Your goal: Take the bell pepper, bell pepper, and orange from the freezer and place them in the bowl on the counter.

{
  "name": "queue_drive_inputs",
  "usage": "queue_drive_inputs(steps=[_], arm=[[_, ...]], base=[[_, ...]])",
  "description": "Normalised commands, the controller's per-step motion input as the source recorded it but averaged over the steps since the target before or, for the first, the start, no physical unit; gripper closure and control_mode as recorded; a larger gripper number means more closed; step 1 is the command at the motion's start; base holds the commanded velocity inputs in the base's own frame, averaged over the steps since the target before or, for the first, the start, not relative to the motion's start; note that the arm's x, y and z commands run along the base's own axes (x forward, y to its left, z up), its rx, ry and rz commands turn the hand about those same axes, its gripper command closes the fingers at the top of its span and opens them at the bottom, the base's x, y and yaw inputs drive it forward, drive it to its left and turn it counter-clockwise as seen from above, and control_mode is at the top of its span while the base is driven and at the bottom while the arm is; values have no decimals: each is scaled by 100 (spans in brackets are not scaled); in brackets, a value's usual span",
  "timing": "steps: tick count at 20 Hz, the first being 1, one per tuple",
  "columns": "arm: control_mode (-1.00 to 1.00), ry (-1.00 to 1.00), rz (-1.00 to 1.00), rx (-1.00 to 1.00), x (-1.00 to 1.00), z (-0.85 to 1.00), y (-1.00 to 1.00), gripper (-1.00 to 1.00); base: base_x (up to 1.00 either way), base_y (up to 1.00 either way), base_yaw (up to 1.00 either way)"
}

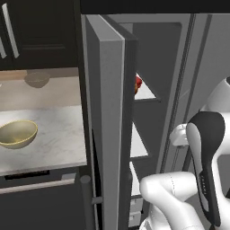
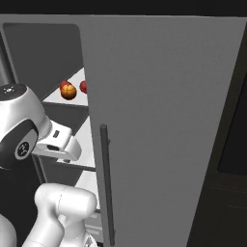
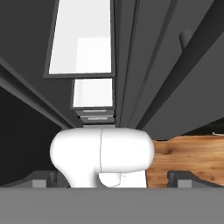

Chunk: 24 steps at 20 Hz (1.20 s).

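The freezer [image 1: 155, 54] stands open, its thick grey door [image 1: 108, 117] swung out toward me. On an upper white shelf [image 2: 62, 99] lies the orange [image 2: 69, 91], with one red bell pepper [image 2: 63, 84] just behind it and another bell pepper [image 2: 83, 87] half hidden by the closed door's edge. From the left base view a sliver of red pepper [image 1: 138, 82] peeks past the door. The pale-yellow bowl [image 1: 17, 134] rests on the marbled counter [image 1: 54, 130], left of the door. My gripper [image 3: 113, 179] is open, fingertips [image 3: 43, 179] wide apart, pointing down along the lower shelves, well below the fruit.
The bowl's duller tan reflection shows in the backsplash behind the counter. The closed door's long bar handle [image 2: 107, 183] faces the right base view. White lower shelves [image 3: 81, 41] and drawers [image 3: 92, 92] lie under the hand, beside wooden floor [image 3: 188, 157]. Dark cabinets [image 1: 40, 27] hang above the counter.
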Motion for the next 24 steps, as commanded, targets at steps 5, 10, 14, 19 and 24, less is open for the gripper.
queue_drive_inputs(steps=[5,10,14,19,24], arm=[[100,0,0,0,0,0,0,-100],[100,0,0,0,0,0,0,-100],[-100,-1,0,0,1,0,0,-100],[-100,-6,0,0,1,0,13,-100],[-100,-14,4,0,2,8,26,-100]], base=[[2,36,7],[0,0,0],[0,0,0],[0,0,0],[0,0,0]])
